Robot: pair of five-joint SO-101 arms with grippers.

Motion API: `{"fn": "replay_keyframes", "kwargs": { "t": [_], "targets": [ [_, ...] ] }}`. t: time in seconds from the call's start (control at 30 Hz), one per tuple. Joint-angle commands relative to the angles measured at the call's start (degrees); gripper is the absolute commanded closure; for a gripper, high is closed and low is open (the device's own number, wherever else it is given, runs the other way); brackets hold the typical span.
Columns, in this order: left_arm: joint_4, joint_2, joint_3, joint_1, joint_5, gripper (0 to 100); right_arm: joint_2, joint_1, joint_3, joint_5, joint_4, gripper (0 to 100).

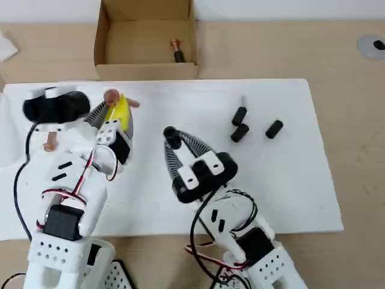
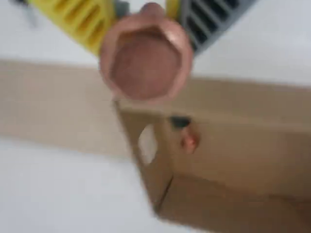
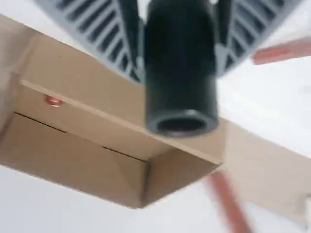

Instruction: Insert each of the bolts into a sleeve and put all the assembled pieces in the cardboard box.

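Currently the left gripper [image 1: 115, 101] is clenched on a copper bolt [image 2: 146, 60] near the cardboard box [image 1: 107, 42], which holds one assembled piece [image 1: 176, 51]. The right gripper [image 1: 171, 137] grasps a black sleeve [image 3: 181, 73] over the white mat [image 1: 289, 192], with three loose sleeves [image 1: 239, 132] lying nearby.

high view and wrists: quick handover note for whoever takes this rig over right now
Left gripper shut on a copper-coloured bolt, over the white mat near the cardboard box.
Right gripper shut on a black cylindrical sleeve, beside it.
Done: one assembled piece lies in the box.
To do: join the held pair and box it; three loose black sleeves lie on the mat, what looks like another bolt by the left arm.
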Motion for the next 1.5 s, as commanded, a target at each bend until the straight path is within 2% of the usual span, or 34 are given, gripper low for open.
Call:
{"fn": "replay_keyframes", "kwargs": {
  "t": [0.0, 0.2, 0.33, 0.5, 0.6, 0.73, 0.83, 0.97, 1.17, 1.47],
  "targets": [
    [-2.29, -0.92, -6.51, 0.97, 1.67, 99, -2.07, -1.01, -0.04, -1.67, -1.32, 98.9],
    [-2.2, -0.92, -8.79, 4.92, 3.16, 99, -2.07, -1.1, -0.04, -6.15, 2.29, 98.9],
    [-1.05, -0.57, -8.53, 7.91, 3.16, 99, -2.15, -1.01, -0.04, -6.68, 2.73, 98.9],
    [2.64, -0.4, -8.88, 8.09, 2.9, 99, -2.51, -1.01, -0.04, -6.68, 2.73, 98.9],
    [6.86, -0.31, -10.37, 8.26, 0.0, 99, -2.51, -1.01, -0.13, -6.59, 2.73, 98.9],
    [11.25, -0.31, -12.75, 13.36, -3.78, 99, -2.42, -1.1, -0.13, -6.77, 2.73, 98.9],
    [11.34, -0.31, -12.92, 15.47, -3.96, 99, -2.15, -1.1, -0.04, -6.77, 2.81, 98.9],
    [11.52, -0.31, -12.84, 15.56, -4.04, 99, -2.15, -1.1, -0.04, -6.77, 2.81, 98.9],
    [11.78, -0.31, -13.1, 15.56, -8.0, 99, -2.51, -0.84, -0.04, -6.77, 2.46, 98.9],
    [11.78, 1.8, -13.27, 15.82, -8.0, 99, -2.59, -0.75, -0.04, -8.35, 2.29, 98.9]
  ]
}}
